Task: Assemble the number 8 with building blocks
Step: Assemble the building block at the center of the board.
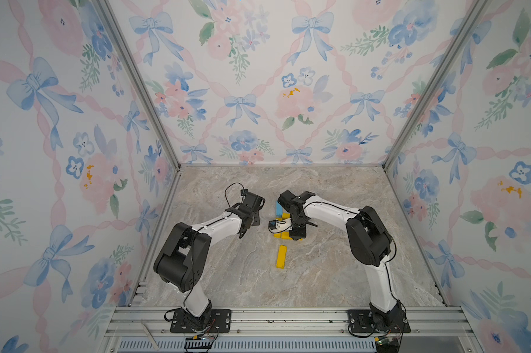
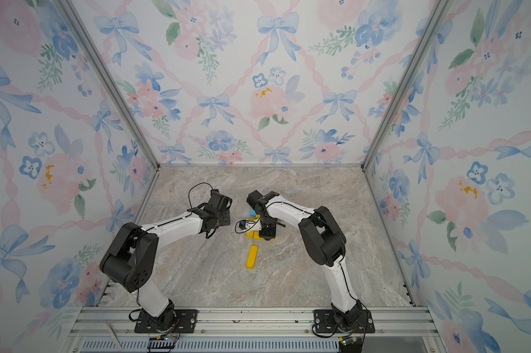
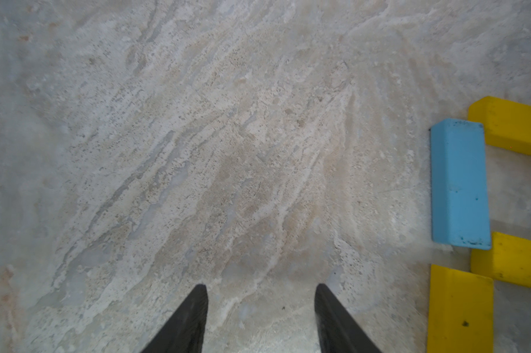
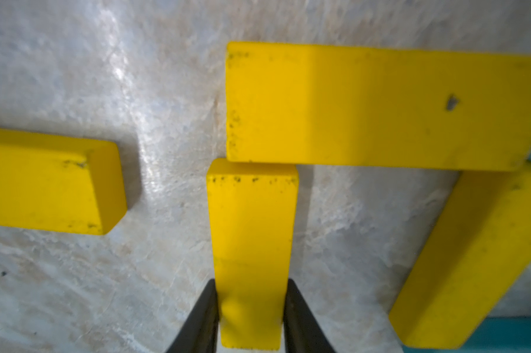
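One yellow block lay in the middle of the counter, its end against a crosswise yellow bar, the right pincer straddling it, jaws at both sides; whether they squeezed, I couldn't tell. The left pincer hung released, empty, near the blue block. A spare yellow block lay apart, toward the front edge.

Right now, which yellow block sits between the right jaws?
The yellow oblong block butting end-on against a crosswise yellow block; the others lie outside the jaws.
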You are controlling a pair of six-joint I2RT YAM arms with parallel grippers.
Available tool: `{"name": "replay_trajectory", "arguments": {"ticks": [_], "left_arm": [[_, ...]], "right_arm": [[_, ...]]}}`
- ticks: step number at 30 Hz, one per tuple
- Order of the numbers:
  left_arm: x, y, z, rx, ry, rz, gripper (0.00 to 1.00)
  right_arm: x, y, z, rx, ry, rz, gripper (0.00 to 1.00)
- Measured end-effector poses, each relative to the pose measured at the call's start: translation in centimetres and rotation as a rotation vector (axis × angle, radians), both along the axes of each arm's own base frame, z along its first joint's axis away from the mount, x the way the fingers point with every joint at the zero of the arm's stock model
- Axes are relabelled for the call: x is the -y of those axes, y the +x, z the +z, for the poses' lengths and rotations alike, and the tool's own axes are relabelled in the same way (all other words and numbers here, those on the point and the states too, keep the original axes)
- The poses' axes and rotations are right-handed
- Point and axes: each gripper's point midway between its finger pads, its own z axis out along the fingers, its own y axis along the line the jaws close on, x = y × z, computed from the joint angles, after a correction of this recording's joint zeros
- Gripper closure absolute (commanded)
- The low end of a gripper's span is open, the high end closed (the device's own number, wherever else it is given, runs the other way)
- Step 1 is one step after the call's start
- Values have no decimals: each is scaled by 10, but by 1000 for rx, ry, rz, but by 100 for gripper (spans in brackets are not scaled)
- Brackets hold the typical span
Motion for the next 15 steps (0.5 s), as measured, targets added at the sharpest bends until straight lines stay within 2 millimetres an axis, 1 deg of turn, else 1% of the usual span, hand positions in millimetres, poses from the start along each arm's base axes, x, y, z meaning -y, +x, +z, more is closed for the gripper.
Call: {"name": "replay_trajectory", "arguments": {"ticks": [1,4,10,12,15], "left_arm": [[0,0,0,-1,-1,0,41],[0,0,0,-2,-3,-1,41],[0,1,-1,-2,-5,-1,41],[0,1,-3,-5,-5,-1,41],[-1,1,-5,-9,-7,0,41]], "right_arm": [[-1,0,-3,-2,0,-4,58],[-4,4,-2,14,13,-8,55],[-8,9,1,51,51,-10,51],[-10,9,6,65,71,-12,50],[-14,10,22,94,112,-14,50]]}}
